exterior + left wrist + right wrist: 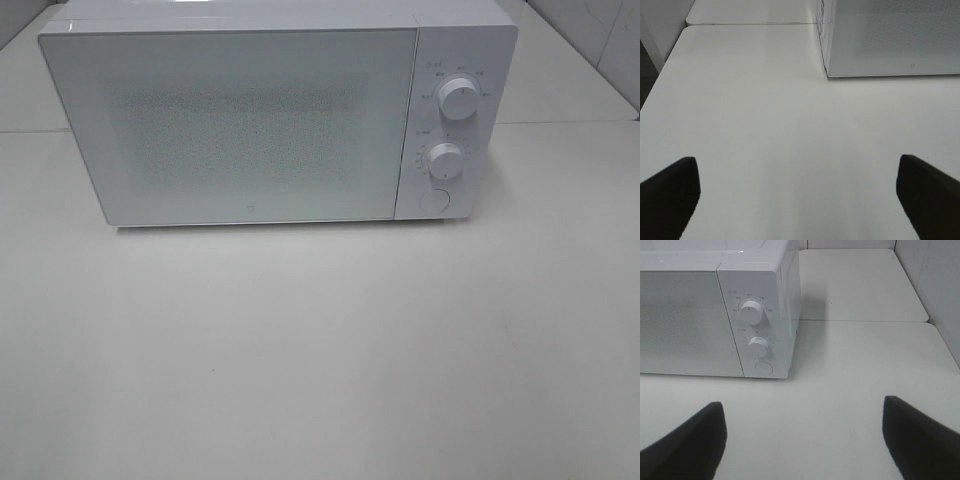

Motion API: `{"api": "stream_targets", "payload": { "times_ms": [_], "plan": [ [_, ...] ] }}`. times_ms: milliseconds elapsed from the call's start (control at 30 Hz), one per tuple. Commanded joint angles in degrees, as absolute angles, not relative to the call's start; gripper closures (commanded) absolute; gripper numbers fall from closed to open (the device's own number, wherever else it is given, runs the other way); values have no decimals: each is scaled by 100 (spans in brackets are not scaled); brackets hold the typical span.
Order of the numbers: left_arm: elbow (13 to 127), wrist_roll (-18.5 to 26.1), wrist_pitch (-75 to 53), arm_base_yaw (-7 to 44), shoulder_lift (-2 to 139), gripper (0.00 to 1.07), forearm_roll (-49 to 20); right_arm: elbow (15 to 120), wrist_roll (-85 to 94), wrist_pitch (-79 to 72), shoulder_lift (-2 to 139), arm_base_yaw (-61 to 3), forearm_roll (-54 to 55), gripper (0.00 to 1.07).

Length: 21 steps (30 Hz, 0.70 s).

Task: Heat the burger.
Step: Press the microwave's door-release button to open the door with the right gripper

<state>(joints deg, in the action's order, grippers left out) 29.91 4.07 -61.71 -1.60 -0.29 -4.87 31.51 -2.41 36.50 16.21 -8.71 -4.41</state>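
Burger unseen; left pincer (797, 172) and right pincer (801, 412) gape wide, empty, over the table (765, 100).

Left gripper (797, 200): two matte black fingers (670, 197), blunt and wedge-shaped, cut off by the frame's edge at opposite corners. Right gripper (802, 440): same plain black fingers (687, 442), smooth, tapering to rounded tips, cropped at the frame's corners. Surfaces uniformly dark and dull; finer detail too dark to tell.
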Motion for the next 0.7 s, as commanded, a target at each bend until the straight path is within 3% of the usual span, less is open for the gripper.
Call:
{"api": "stream_targets", "payload": {
  "times_ms": [33, 700],
  "plan": [
    [2968, 372, -6136, -172, -103, 7, -493, 3180, -281, 3140, 2091, -865, -447, 31],
    [2968, 372, -6136, -172, -103, 7, -493, 3180, -281, 676, 4899, -865, -453, 36]
  ]
}}
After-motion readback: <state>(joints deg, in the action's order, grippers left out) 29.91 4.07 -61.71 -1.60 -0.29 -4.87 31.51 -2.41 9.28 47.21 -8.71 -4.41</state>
